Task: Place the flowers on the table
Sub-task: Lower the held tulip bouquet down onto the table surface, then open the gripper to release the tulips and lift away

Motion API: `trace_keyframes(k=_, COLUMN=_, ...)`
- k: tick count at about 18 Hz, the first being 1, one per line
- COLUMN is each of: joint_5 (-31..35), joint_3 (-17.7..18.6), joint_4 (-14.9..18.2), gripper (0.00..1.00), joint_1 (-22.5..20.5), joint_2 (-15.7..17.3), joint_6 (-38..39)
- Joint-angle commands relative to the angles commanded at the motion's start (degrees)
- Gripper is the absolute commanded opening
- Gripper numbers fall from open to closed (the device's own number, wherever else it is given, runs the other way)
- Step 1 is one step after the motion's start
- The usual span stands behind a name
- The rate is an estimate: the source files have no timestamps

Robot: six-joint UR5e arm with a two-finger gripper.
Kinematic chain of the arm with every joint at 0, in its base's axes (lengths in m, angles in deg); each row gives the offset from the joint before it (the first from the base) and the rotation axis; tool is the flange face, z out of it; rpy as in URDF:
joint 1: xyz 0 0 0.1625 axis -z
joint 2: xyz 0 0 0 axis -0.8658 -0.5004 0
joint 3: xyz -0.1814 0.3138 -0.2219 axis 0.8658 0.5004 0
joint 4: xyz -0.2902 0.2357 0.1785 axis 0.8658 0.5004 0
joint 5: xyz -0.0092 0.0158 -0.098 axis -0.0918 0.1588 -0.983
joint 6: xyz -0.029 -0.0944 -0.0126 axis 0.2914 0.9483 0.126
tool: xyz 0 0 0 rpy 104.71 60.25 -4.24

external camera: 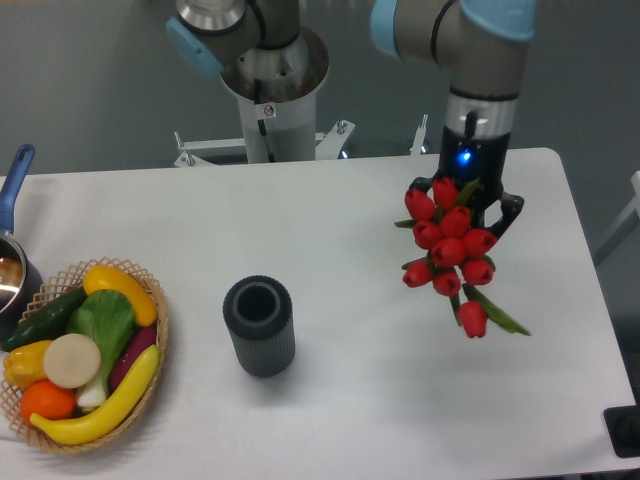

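From the fixed camera I see my hand (470, 205) over the right side of the bench (330, 230), fingers closed round the stems of the flowers (452, 250), the red heads facing the lens and hiding the grip itself. The bunch looks carried, not resting, though I cannot be sure of its height. So I judge I am in the carry step. Next I should lower it onto bare bench here, well apart from the cup (259, 326) and basket (80, 355), then open.
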Motion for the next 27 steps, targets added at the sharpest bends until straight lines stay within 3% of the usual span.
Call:
trace_keyframes(k=6, joint_5=7.9, joint_3=-1.7, joint_4=-0.1, gripper=0.44, joint_1=3.9, joint_2=-6.7, joint_6=-0.5)
trace_keyframes(k=11, joint_5=8.2, joint_3=-5.4, joint_4=-0.3, gripper=0.44, joint_1=5.3, joint_2=-14.1, joint_6=-0.4)
trace_keyframes(k=15, joint_5=8.2, joint_3=-6.2, joint_4=-0.7, gripper=0.45, joint_1=5.4, joint_2=-15.9, joint_6=-0.4)
trace_keyframes(k=20, joint_5=8.1, joint_3=-7.1, joint_4=-0.7, gripper=0.57, joint_1=6.2, joint_2=-16.9, joint_6=-0.4)
trace_keyframes(k=21, joint_5=8.2, joint_3=-7.1, joint_4=-0.7, gripper=0.63, joint_1=6.3, joint_2=-16.8, joint_6=-0.4)
trace_keyframes(k=22, joint_5=8.1, joint_3=-6.9, joint_4=-0.6, gripper=0.79, joint_1=6.3, joint_2=-16.5, joint_6=-0.5)
trace_keyframes(k=24, joint_5=8.1, joint_3=-6.8, joint_4=-0.6, gripper=1.00, joint_1=6.3, joint_2=-16.2, joint_6=-0.6)
trace_keyframes(k=27, joint_5=8.0, joint_3=-6.5, joint_4=-0.6, gripper=1.00, joint_1=6.4, joint_2=-14.2, joint_6=-0.5)
